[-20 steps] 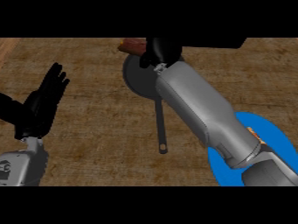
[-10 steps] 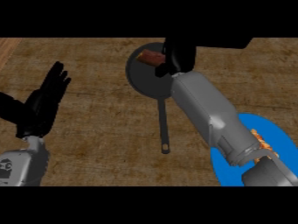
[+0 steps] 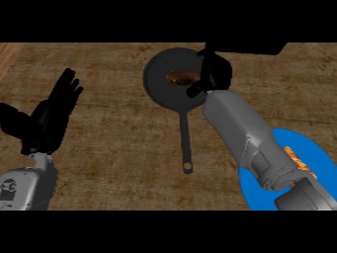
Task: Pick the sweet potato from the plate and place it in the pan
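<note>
1 pan [image 3: 172, 81], 1 sweet potato [image 3: 180, 77], 1 plate [image 3: 324, 165], 2 hands [image 3: 43, 118] [image 3: 216, 74].

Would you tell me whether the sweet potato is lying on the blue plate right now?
No, the sweet potato lies inside the dark pan, while the blue plate sits apart at the lower right under the right forearm.

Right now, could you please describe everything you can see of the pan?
The pan is a dark, round frying pan lying flat on the wooden counter, its thin straight handle pointing toward the robot. The brown sweet potato lies inside it. The right robot hand overlaps its right rim.
</note>
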Tool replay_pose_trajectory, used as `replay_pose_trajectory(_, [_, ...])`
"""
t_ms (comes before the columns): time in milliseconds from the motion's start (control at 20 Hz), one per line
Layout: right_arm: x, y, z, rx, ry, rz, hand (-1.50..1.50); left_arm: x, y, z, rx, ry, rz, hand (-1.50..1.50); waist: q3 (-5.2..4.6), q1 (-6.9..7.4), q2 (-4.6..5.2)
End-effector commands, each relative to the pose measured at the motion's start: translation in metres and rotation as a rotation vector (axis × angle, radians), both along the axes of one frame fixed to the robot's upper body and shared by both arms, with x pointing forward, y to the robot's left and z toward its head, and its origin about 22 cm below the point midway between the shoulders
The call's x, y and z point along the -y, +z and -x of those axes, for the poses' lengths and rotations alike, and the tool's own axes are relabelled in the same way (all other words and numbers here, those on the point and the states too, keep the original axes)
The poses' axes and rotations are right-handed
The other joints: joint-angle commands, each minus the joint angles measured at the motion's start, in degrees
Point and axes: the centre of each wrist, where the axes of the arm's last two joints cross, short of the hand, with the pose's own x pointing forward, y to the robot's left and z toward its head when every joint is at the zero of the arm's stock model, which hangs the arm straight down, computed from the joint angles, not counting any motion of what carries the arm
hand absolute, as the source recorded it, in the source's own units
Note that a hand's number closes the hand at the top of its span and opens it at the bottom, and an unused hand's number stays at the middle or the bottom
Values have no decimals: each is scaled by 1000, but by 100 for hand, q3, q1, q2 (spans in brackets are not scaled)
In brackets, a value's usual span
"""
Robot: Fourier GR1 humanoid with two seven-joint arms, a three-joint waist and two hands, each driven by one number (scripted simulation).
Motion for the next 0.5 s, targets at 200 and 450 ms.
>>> replay_pose_trajectory(200, [18, -2, 0, 215, -6, -257, -150, 1, -10, 11, -5, 19, -1, 0, 9, -113, -37])
replay_pose_trajectory(450, [45, 11, -3, 300, -12, -522, -150, -15, -13, 8, -38, 80, 7, 0, 6, -394, -138])
